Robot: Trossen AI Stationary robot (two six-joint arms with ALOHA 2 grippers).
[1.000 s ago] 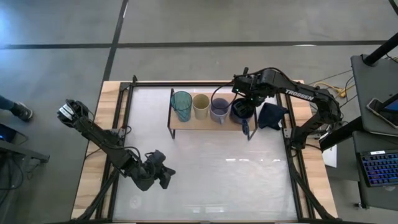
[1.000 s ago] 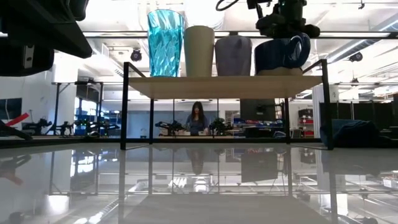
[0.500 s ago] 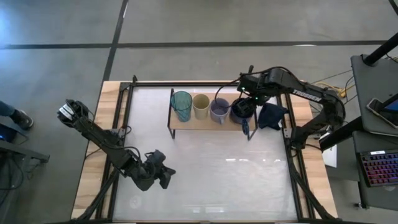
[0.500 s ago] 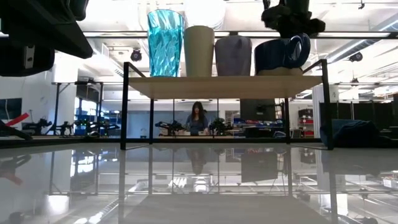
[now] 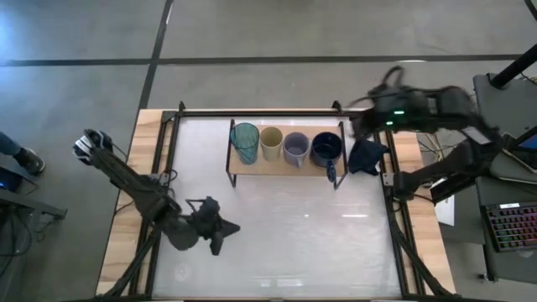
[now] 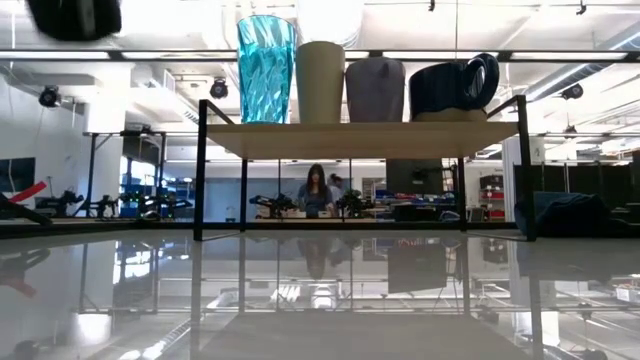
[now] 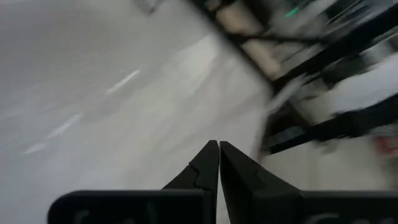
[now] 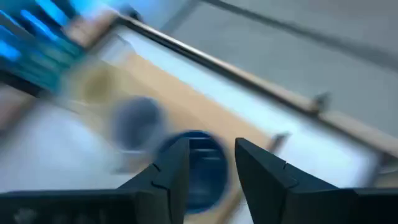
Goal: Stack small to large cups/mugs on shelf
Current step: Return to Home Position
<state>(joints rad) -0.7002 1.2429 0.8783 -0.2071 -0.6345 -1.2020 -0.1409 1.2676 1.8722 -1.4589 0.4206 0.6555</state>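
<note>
Atop white tabletop (image 5: 285,239), shelf (image 5: 277,167) bears blue mug (image 5: 325,148), seemingly near the parted right tool (image 8: 211,146).

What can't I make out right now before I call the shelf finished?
- High view: motion blur smears the right arm, so the right gripper cannot be placed there; its wrist view shows it open.
- Right wrist view: blur leaves only the dark blue mug recognisable; the other cups are smudges.
- Low view: a dark shape is cut off by the top edge; unidentifiable.
- Left wrist view: blurred; the shut left gripper shows, no cups.
</note>
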